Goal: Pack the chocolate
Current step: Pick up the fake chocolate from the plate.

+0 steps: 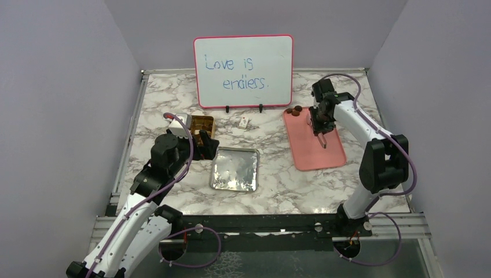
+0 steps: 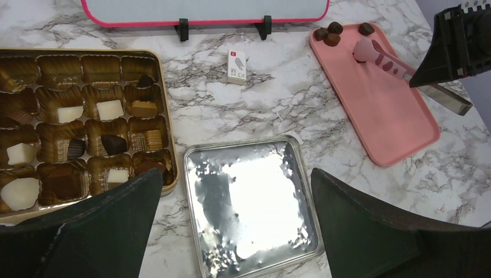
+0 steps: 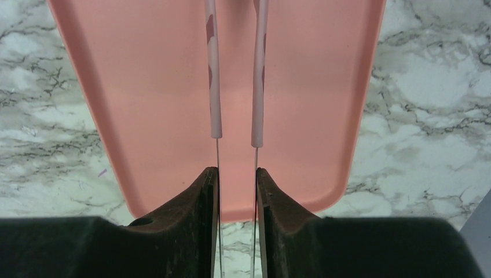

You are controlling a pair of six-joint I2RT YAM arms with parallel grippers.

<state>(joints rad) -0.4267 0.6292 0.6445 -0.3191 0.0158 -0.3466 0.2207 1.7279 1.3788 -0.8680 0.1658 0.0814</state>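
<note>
Chocolate (image 1: 295, 110) awaiting packing lies as a small dark cluster at the far end of the pink tray (image 1: 315, 156), right of centre in the top view. You have the right gripper (image 1: 320, 120) over that end of the tray, closed on the tongs (image 1: 323, 141). The left gripper (image 1: 206, 145) hangs at left centre, between the gold tin (image 1: 202, 123) and the silver lid (image 1: 234, 169). The right arm is plainly the nearer to the loose pieces.

Left wrist view: the left fingers (image 2: 116, 231) stand wide apart and hold nothing. The tongs run from lower right to upper left along the tray, their sleeved tip (image 2: 363, 48) aimed at the far end. Three pieces (image 2: 331, 38) sit up and to the left of the tip, and one more (image 2: 366, 28) lies just above it. Something dark shows under the tip; whether the tongs are clamped on a piece cannot be told. The tin, at upper left, holds dark, brown and white pieces in several cups, well apart from the tray.

Right wrist view: the fingers (image 3: 204, 197) press on the tongs' two metal arms, which run parallel up the frame with a clear gap between them. Tip and chocolate fall outside this frame.

Judgement: your coming move turns on the tip's line to the cluster, a short reach up and to the left along the tongs' own axis.
</note>
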